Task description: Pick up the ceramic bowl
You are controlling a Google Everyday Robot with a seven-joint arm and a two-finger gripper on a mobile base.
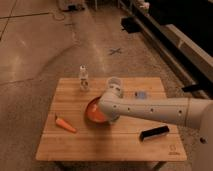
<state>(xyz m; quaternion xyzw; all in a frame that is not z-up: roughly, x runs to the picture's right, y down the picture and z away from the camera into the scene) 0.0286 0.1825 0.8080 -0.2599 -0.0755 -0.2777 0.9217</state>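
Note:
The ceramic bowl [93,112] is a wide, shallow orange-red glossy bowl in the middle of the wooden table [75,142]. My white arm reaches in from the right and ends over the bowl's right half. The gripper [109,118] is down at the bowl's right rim, mostly hidden under the wrist. The bowl's right part is covered by the arm.
A small translucent white cup [115,85] stands just behind the arm. A small clear bottle [84,78] stands at the back left. A carrot [65,124] lies front left. A black bar-shaped object [154,133] lies front right and a small blue item [142,94] back right.

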